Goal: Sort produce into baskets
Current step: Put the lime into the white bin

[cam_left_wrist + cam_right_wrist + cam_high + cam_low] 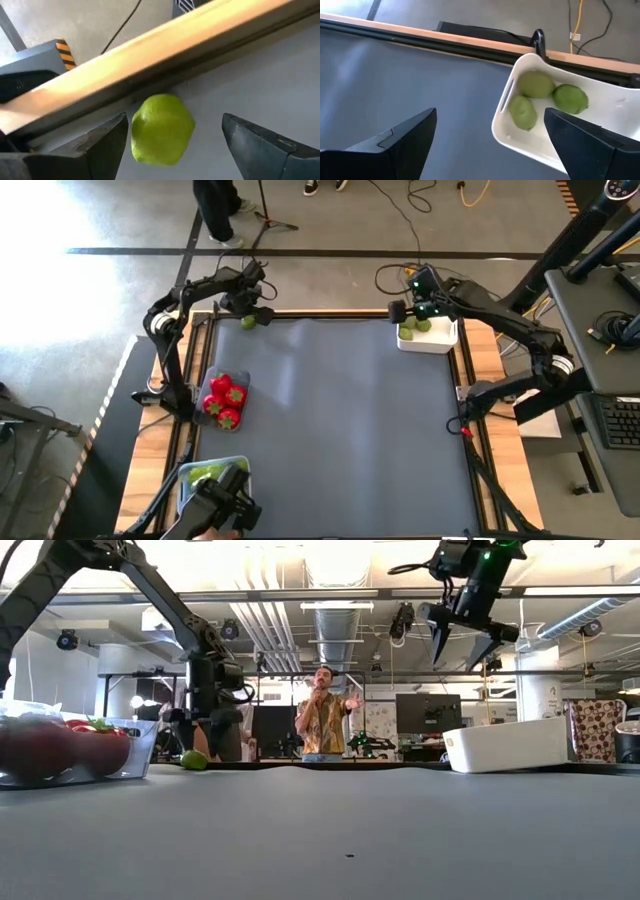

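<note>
Sorting nearly done: three limes in white box (540, 120), tomatoes in clear tub (237, 392). One lime (162, 130) left by far mat edge, between wide-open left gripper (172, 142) fingers, ungripped. Right gripper (490, 137) wide, empty, just beside box.

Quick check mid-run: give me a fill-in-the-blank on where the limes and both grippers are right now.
1. The opaque white box holds ____ round lime-green balls.
2. The left gripper has its fingers open around a ____ ball.
3. The right gripper hangs open above the ____ box.
4. The red round pieces lie in the clear ____.

Missing: three; lime-green; white; tub
</note>
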Controlling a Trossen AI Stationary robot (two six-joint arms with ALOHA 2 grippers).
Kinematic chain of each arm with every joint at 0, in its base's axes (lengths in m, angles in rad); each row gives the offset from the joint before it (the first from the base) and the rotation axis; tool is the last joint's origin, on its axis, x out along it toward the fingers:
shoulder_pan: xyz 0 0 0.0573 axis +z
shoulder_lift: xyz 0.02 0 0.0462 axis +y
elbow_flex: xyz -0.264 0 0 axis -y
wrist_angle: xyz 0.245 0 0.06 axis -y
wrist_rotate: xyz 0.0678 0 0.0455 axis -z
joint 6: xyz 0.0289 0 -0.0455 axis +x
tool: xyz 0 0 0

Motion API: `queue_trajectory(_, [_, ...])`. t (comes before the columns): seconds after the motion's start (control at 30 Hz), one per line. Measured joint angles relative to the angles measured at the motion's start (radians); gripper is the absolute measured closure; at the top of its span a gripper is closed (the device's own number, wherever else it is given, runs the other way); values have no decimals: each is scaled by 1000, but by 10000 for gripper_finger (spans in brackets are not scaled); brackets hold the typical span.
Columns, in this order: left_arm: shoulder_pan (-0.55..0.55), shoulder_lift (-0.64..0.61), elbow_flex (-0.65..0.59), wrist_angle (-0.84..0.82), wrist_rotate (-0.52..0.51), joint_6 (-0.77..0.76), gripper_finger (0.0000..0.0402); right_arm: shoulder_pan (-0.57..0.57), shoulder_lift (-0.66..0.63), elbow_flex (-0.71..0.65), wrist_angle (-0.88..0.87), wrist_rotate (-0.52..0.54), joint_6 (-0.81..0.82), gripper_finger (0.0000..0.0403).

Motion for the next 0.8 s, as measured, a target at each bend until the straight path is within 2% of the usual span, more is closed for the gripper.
queue_trajectory(0.4, [-1,20,26,-106,5,5,193,20,0,0,0,0,21,42])
queue_trajectory(0.8, [-3,42,20,-133,6,14,205,20,0,0,0,-1,18,42])
